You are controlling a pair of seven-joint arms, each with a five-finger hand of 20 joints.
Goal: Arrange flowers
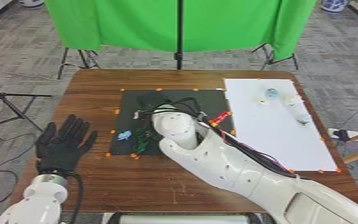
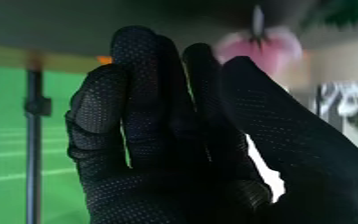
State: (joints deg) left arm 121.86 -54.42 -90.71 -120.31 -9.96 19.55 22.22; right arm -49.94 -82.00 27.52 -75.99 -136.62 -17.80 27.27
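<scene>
The left hand (image 1: 62,146) is spread at the bench's (image 1: 95,90) left, and the right hand (image 2: 171,145) is closed, fingers curled near a pink flower (image 2: 278,49), with pale flowers (image 1: 293,100) on the white board (image 1: 264,140).

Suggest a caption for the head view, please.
At a brown table, the robot's right arm over a black mat, its left hand open alongside.

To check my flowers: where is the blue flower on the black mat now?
In the head view, the blue flower lies near the left edge of the black mat, between the left hand and the green leaves.
</scene>
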